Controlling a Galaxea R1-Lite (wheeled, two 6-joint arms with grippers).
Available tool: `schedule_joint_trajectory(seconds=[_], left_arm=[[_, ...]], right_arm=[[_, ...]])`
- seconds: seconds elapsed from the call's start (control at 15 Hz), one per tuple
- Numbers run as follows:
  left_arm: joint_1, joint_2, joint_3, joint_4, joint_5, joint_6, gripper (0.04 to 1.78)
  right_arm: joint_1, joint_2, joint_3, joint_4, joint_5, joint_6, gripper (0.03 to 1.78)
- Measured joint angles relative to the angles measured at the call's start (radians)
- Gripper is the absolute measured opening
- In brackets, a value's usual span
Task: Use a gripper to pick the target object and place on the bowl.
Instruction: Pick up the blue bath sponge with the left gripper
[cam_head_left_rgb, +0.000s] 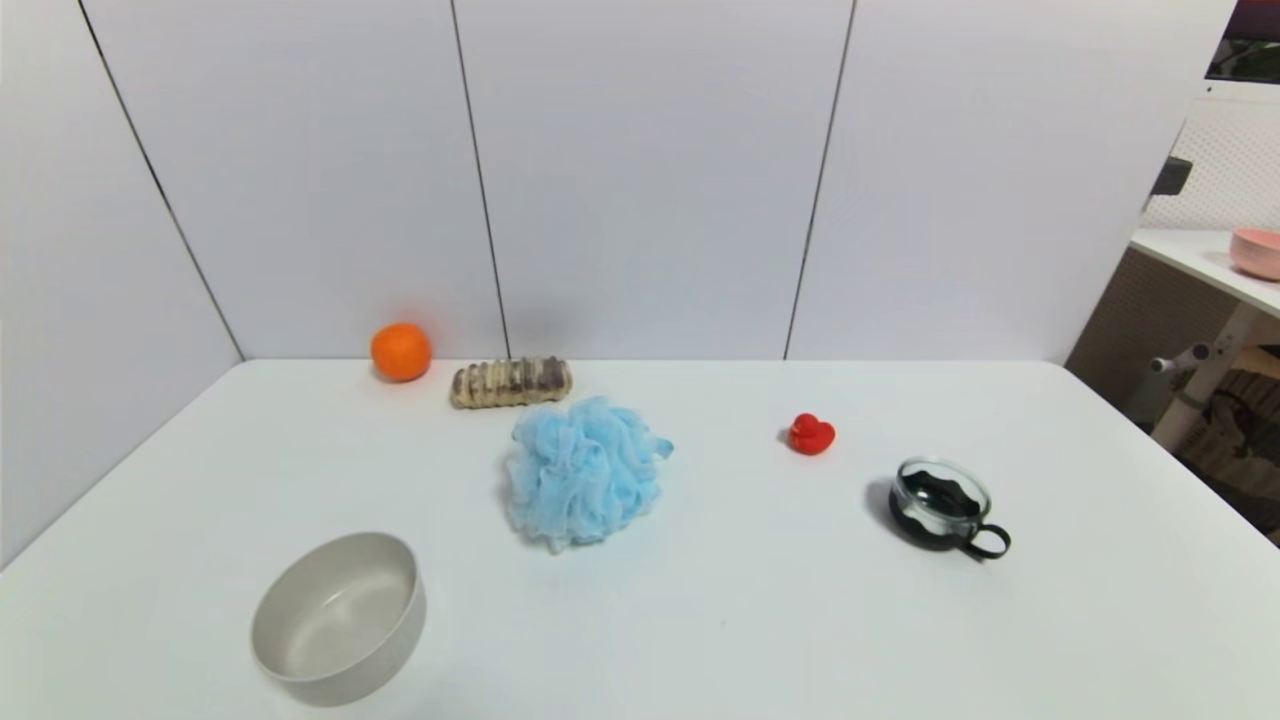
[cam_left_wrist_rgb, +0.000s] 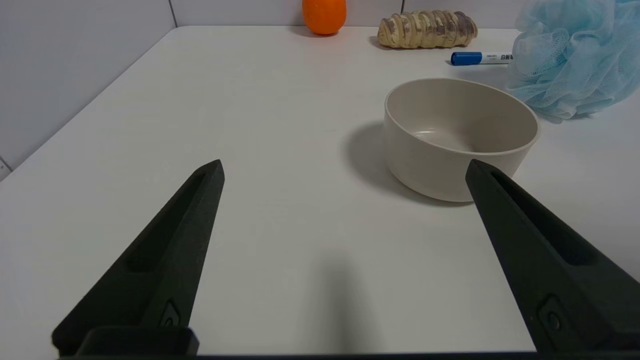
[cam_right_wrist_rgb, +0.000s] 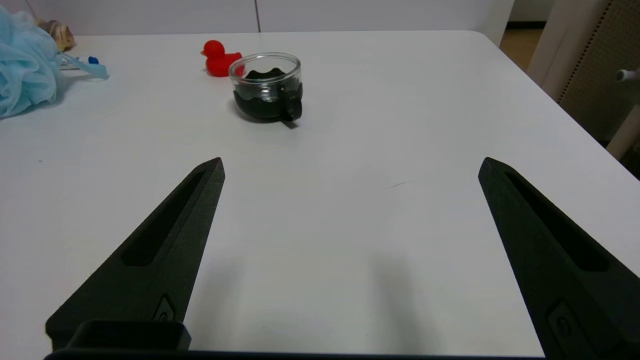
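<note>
Your left end effector (cam_left_wrist_rgb: 345, 172) hangs low over the tabletop (cam_head_left_rgb: 700, 600) with fingers spread wide, gripping nothing; the right end effector (cam_right_wrist_rgb: 350, 165) is equally wide. Neither shows from the head. One bowl (cam_left_wrist_rgb: 460, 137) sits just ahead of the left fingers, with one blue pouf (cam_left_wrist_rgb: 575, 55) beyond it. Only the wrists show a blue marker (cam_left_wrist_rgb: 481, 58) beside the pouf. Bare tabletop lies between the fingers.
</note>
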Motion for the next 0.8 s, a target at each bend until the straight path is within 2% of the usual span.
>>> schedule_joint_trajectory(seconds=[0.8], left_arm=[[0.000,0.003,0.000,-0.001,0.002,-0.018,1.71]], right_arm=[[0.000,0.000,0.000,0.000,0.000,0.000,1.75]])
